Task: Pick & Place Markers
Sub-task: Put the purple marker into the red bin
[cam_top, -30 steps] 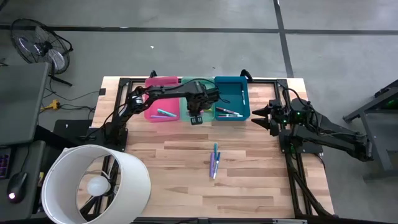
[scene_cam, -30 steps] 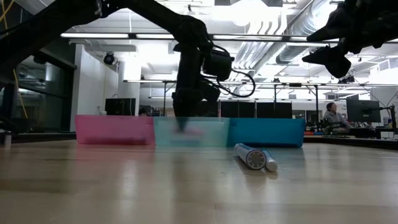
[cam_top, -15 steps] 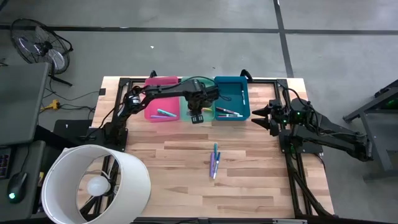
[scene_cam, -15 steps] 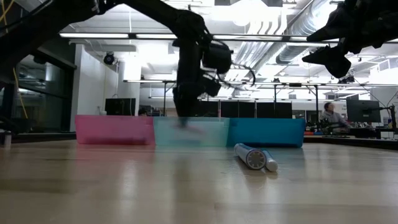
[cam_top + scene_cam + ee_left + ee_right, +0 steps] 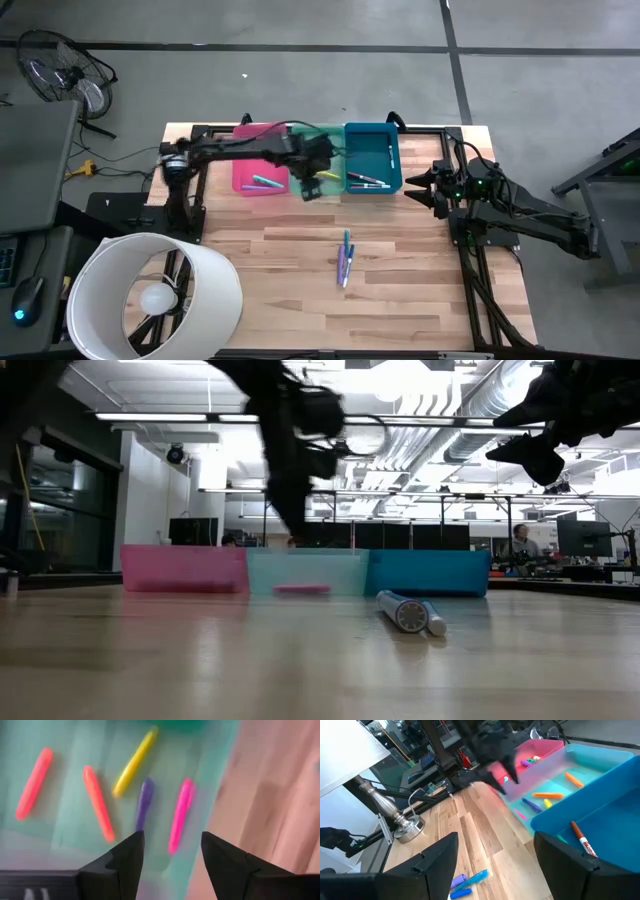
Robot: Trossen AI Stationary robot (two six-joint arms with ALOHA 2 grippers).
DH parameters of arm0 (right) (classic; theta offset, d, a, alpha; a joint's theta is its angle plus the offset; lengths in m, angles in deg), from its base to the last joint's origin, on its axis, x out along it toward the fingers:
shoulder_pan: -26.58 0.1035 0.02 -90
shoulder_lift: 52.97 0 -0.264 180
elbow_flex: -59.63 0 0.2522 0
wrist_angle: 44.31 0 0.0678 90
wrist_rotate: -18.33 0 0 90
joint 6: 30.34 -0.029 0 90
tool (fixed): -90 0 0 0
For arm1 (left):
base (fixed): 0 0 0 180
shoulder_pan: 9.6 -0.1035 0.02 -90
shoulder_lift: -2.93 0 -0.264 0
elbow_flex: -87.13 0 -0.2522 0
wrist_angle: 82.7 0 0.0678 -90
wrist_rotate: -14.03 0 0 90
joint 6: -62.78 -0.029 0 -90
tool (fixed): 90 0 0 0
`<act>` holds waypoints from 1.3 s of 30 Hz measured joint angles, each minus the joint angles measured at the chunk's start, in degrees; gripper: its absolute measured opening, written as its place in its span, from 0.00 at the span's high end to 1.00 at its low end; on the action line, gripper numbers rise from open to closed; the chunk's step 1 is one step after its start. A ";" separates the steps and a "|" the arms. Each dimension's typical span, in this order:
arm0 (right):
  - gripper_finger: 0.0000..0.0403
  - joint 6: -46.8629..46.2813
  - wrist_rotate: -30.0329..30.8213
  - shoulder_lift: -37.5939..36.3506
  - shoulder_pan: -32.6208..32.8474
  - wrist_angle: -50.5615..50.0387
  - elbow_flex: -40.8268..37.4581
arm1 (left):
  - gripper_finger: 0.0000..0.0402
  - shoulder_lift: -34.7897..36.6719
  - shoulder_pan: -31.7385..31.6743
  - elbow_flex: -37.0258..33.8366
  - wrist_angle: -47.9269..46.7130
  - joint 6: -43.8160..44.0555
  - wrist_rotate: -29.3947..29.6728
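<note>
From above, we are seeing our left gripper (image 5: 311, 186) hanging at the green bin's (image 5: 328, 140) front edge, while the loose markers (image 5: 345, 259) are lying lengthwise on the table (image 5: 420, 290), nearer our body. In the left wrist view, its fingers (image 5: 125, 865) are standing wide and empty over the binned markers. The right gripper (image 5: 495, 865) is also waiting wide, probably farther from the loose markers.

Left arm (image 5: 250, 150) crosses pink bin (image 5: 258, 170) — blue bin (image 5: 372, 160) unobstructed.
</note>
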 joint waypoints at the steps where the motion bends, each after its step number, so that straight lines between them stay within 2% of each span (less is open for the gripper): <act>1: 0.38 0.02 -0.01 -0.04 0.00 0.00 0.00 | 0.52 2.17 0.49 -3.64 5.77 0.51 -0.52; 3: 0.38 0.02 -0.08 -0.10 0.02 0.01 0.00 | 0.52 6.96 1.43 -11.28 17.30 1.29 -0.60; 5: 0.38 0.02 0.02 -0.04 0.00 0.00 0.00 | 0.52 12.05 2.91 -18.77 22.77 1.46 -1.23; 11: 0.38 0.01 -0.04 0.08 -0.02 -0.10 0.00 | 0.52 21.50 7.64 -35.38 49.78 1.49 -6.87; 17: 0.38 0.02 -0.07 0.24 0.00 -0.08 0.00 | 0.52 23.09 13.22 -48.32 81.91 1.48 -7.38; 19: 0.38 0.01 -0.11 0.58 0.01 0.01 0.00 | 0.52 23.17 14.99 -51.39 88.46 1.47 -5.35; 23: 0.38 0.00 -0.08 0.71 0.00 0.01 0.00 | 0.52 23.13 18.46 -54.83 90.00 1.54 4.45; 25: 0.38 0.00 -0.02 0.70 0.00 0.00 0.00 | 0.52 23.13 19.75 -55.53 90.24 2.41 7.02; 33: 0.38 0.00 -0.02 0.72 0.00 0.00 0.00 | 0.52 25.88 20.79 -58.73 88.97 13.34 6.38; 39: 0.38 0.01 -0.02 0.72 0.00 0.00 0.00 | 0.52 25.89 20.75 -56.58 88.75 12.29 6.60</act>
